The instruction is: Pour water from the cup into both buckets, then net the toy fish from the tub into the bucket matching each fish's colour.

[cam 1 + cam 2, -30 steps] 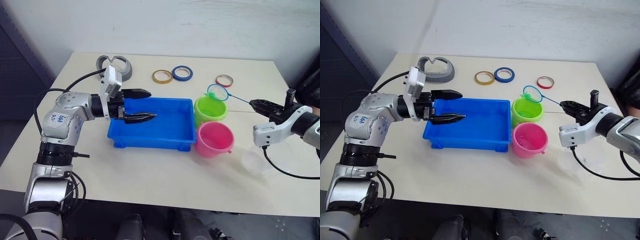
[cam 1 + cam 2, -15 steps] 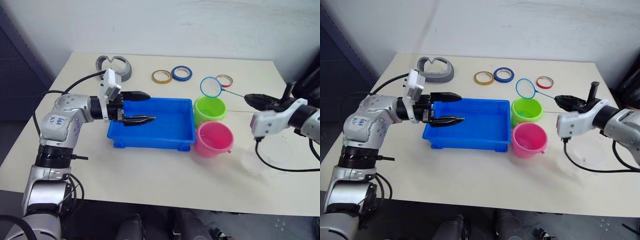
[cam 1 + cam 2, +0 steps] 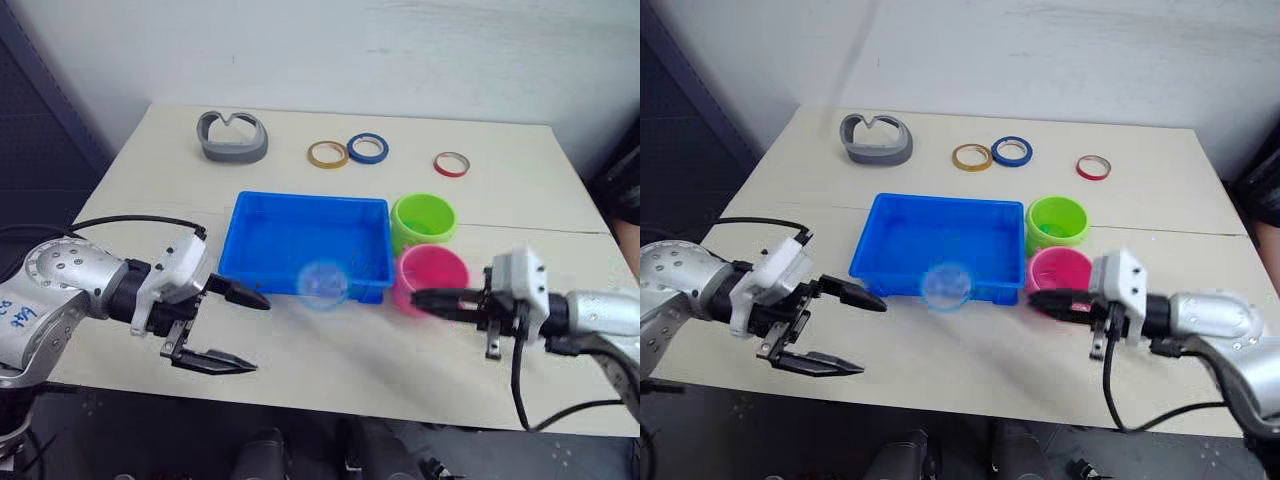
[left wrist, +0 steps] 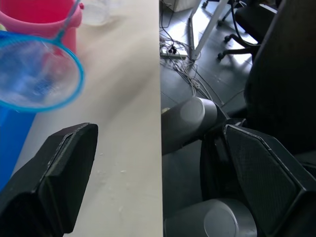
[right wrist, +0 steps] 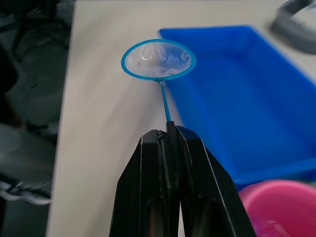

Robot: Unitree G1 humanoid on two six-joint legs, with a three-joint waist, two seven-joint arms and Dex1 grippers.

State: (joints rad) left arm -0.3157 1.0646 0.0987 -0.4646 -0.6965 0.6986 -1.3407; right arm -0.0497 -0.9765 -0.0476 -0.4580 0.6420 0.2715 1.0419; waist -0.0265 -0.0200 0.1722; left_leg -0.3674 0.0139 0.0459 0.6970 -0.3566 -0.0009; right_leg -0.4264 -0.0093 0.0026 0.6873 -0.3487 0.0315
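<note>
The blue tub (image 3: 305, 240) sits mid-table, with the lime green bucket (image 3: 423, 220) and the pink bucket (image 3: 432, 276) at its right end. My right gripper (image 3: 420, 298) is shut on the net's thin handle, in front of the pink bucket. The net (image 3: 323, 285) has its blue hoop at the tub's front rim, also seen as the net (image 5: 158, 59). My left gripper (image 3: 250, 335) stands open and empty near the table's front edge, left of the tub. The clear cup (image 4: 96, 11) stands beside the pink bucket. The toy fish are out of view.
Yellow (image 3: 327, 153), blue (image 3: 367, 148) and red (image 3: 451, 164) tape rings lie at the back of the table, with a grey heart-shaped holder (image 3: 232, 137) at the back left. The table's front edge (image 4: 159, 123) runs just under my left gripper.
My right gripper carried the net from above the green bucket down to the tub's front rim. My left gripper drew back from the tub to the front left. The camera has barely shifted.
</note>
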